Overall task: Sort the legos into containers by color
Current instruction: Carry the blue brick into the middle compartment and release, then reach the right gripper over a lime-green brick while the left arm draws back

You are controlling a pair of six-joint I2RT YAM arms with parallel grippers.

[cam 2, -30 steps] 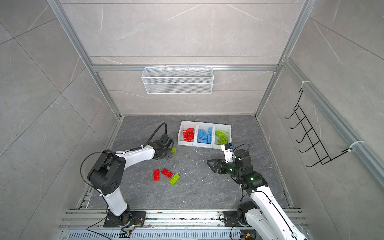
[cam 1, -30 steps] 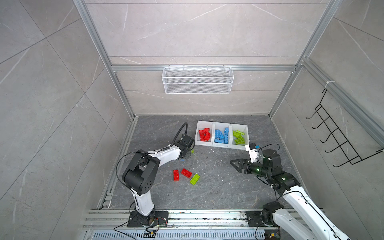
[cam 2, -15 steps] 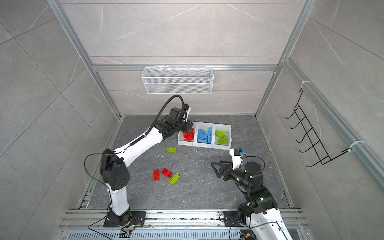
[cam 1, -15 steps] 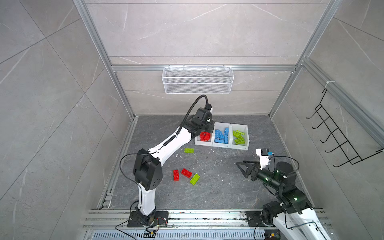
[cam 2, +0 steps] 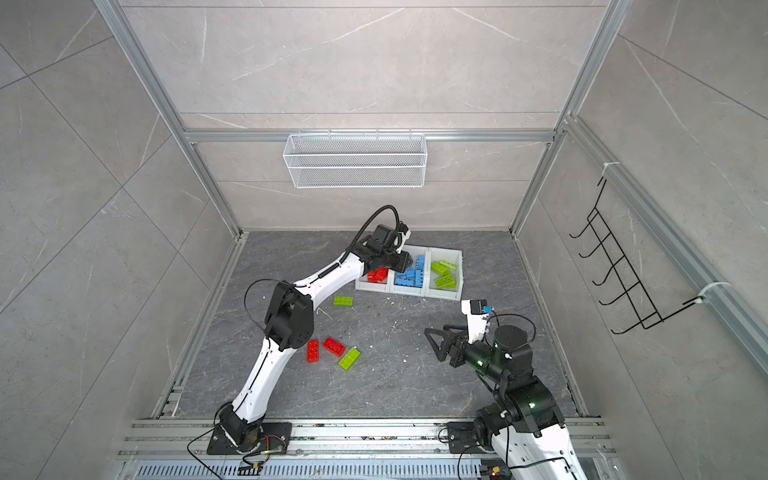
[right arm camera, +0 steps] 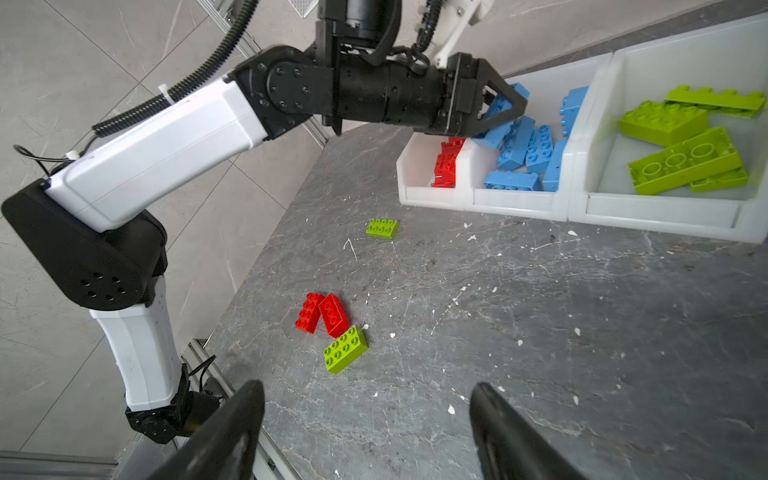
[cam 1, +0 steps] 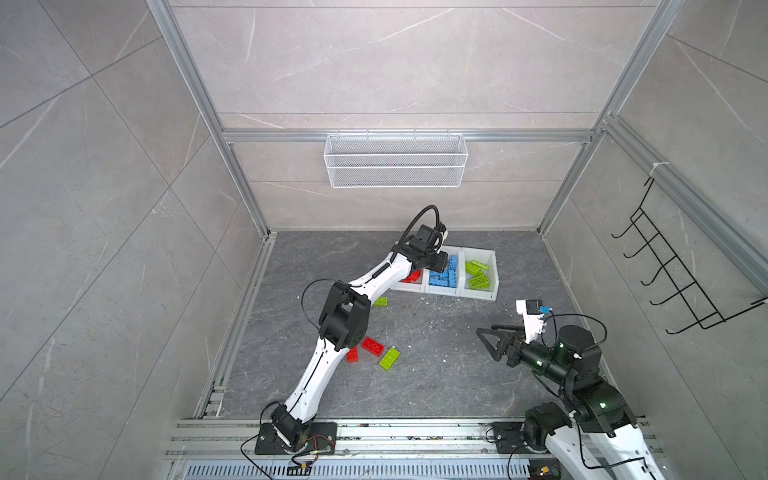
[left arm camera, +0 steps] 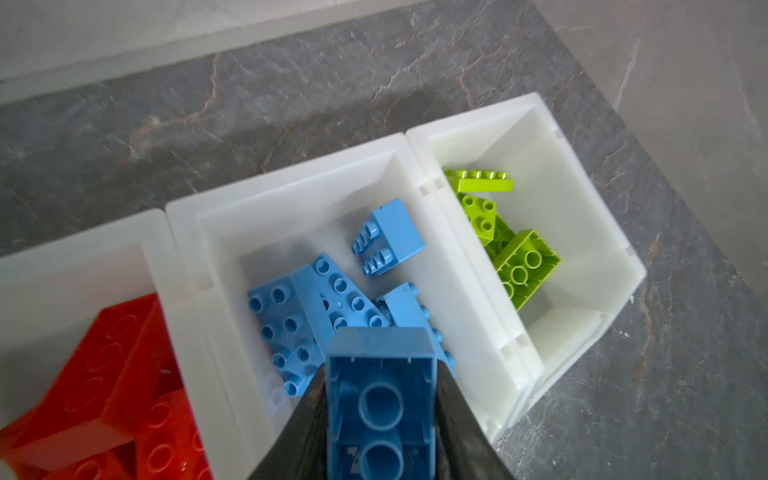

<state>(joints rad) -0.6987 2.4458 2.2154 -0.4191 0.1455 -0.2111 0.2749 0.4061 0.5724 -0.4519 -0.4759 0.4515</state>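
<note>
Left hand point(left arm camera: 381, 374) clamped on a blue brick point(left arm camera: 380, 419) (hollow underside facing the wrist camera), hanging over the middle bin point(left arm camera: 286, 185), which holds blue bricks. Red bin point(left arm camera: 83, 243) on one side, green bin point(left arm camera: 582, 174) on the other. Right hand point(right arm camera: 365, 388) spread wide, empty, above the tabletop point(right arm camera: 540, 311). Loose on the tabletop: two red bricks point(right arm camera: 309, 312) side by side, a green brick point(right arm camera: 345, 349) just beside them, a second green brick point(right arm camera: 382, 228) nearer the bins.

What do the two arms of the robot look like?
Both have white link shells and black joint housings. The left arm carries a black ribbed hose near its wrist. The right arm shows green lights and a white camera mount with a blue plug. The jaws are black and triangular.
</note>
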